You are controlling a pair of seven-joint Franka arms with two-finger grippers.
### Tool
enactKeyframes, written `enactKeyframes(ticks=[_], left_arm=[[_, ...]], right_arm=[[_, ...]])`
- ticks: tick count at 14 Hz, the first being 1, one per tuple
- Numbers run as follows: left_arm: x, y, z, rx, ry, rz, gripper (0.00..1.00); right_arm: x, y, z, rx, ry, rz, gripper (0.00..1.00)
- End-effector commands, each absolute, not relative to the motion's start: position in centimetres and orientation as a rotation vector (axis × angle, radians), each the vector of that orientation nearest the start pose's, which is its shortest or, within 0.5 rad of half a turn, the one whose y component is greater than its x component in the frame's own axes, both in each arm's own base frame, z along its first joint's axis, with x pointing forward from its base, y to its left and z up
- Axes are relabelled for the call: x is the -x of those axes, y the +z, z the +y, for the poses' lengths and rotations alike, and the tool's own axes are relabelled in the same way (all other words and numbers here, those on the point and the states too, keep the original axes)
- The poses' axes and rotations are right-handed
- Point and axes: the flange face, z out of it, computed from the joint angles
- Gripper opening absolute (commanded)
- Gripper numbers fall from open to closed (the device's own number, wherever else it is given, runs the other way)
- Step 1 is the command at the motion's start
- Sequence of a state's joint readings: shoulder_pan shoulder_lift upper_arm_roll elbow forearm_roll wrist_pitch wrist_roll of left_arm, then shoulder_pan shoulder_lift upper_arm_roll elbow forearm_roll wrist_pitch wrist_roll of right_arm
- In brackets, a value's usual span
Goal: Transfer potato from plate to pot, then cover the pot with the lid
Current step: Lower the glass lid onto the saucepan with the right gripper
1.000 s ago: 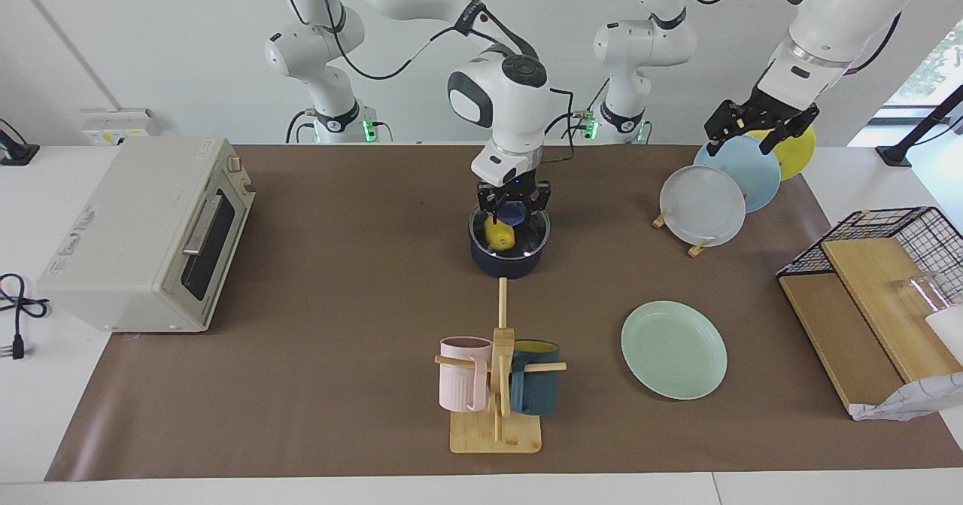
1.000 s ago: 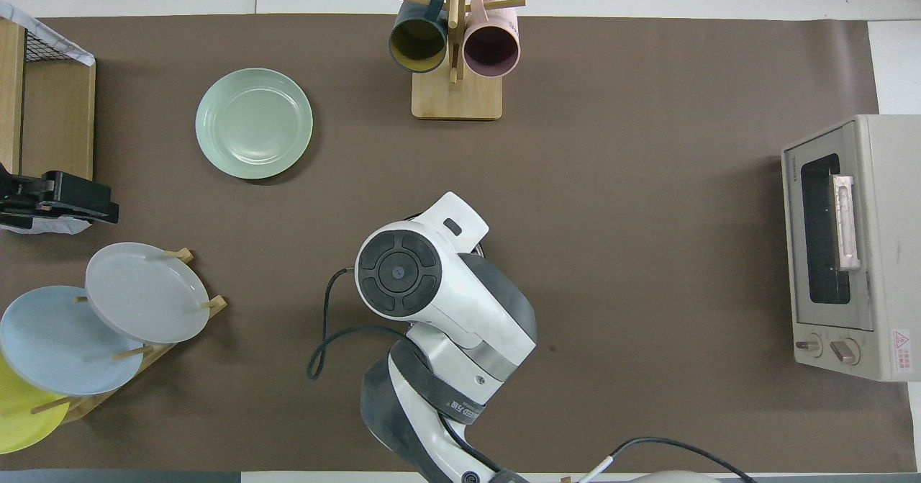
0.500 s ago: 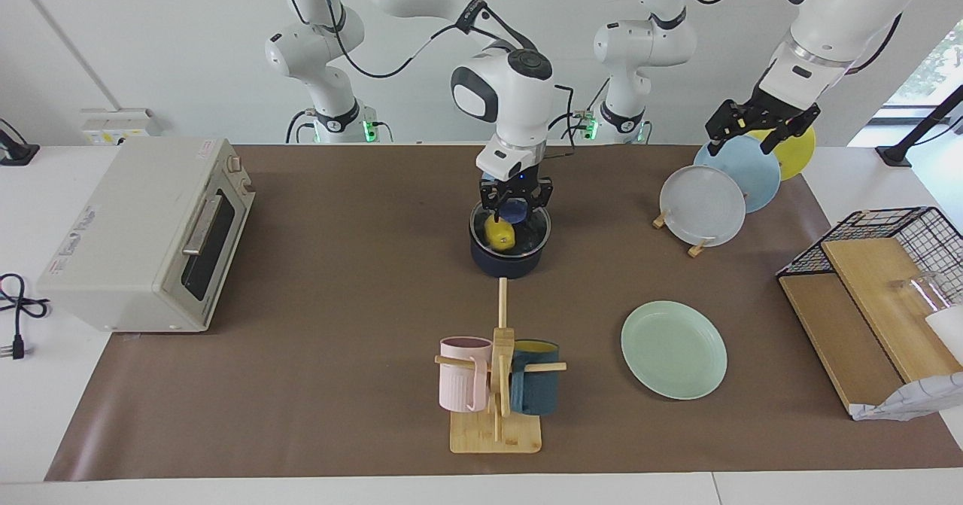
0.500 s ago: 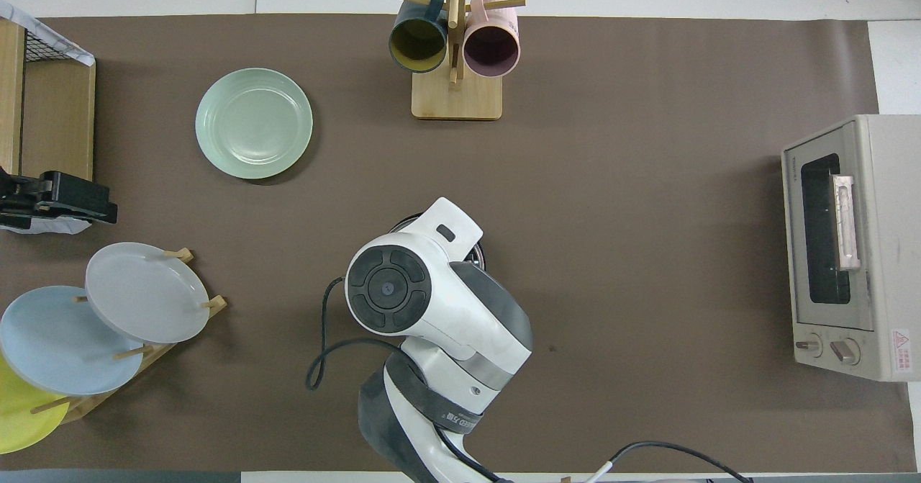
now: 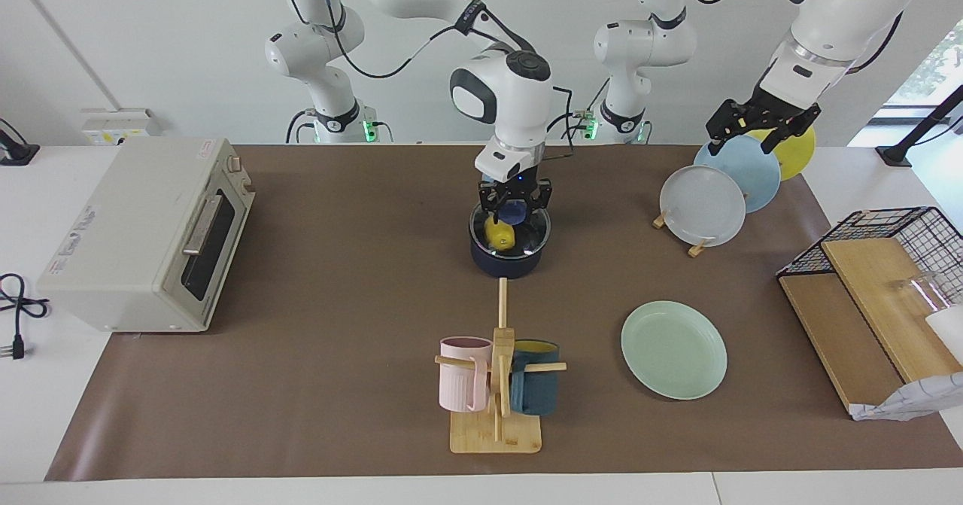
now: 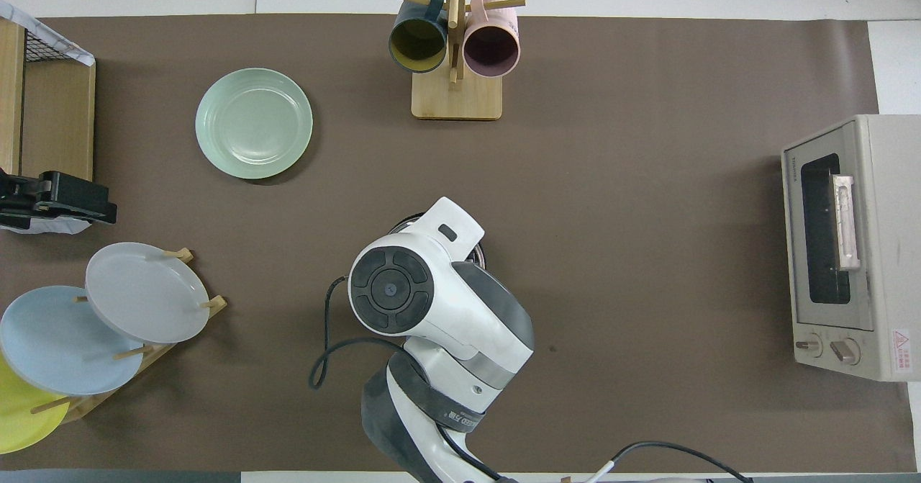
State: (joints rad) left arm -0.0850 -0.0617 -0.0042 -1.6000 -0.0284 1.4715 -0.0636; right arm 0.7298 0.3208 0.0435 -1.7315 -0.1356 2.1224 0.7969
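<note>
In the facing view, the right gripper is seen pinching the blue knob of the lid, which is held on or just above the pot; the potato is seen inside, the plate left bare. The left gripper waits spread over the plate rack. If the knob is released off-centre, the lid could be left tilted on the rim.

In the overhead view, the pot is almost wholly hidden by the right arm, so seating cannot be judged there

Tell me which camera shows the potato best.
The facing view: the yellow potato shows inside the pot, under the glass lid in the right claw. In the overhead view the right arm hides the potato entirely.
</note>
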Motion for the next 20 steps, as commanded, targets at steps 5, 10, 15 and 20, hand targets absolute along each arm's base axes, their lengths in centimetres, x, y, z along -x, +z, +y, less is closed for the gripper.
enactKeyframes(ticks=[5, 10, 15, 20], left_arm=[[-51.91, 63.89, -4.66, 3.149, 0.083, 0.059, 1.00], [-51.97, 63.95, -4.74, 3.150, 0.074, 0.062, 1.00], [-52.01, 64.04, -4.75, 3.150, 0.067, 0.059, 1.00], [-52.06, 63.97, -4.83, 3.150, 0.067, 0.054, 1.00]], right_arm=[[-46.56, 39.27, 45.23, 3.176, -0.249, -0.097, 0.00], [-46.71, 39.19, 45.40, 3.162, -0.302, -0.119, 0.00], [-46.81, 38.85, 45.10, 3.166, -0.296, -0.113, 0.00], [-47.40, 38.74, 44.43, 3.168, -0.295, -0.114, 0.77]])
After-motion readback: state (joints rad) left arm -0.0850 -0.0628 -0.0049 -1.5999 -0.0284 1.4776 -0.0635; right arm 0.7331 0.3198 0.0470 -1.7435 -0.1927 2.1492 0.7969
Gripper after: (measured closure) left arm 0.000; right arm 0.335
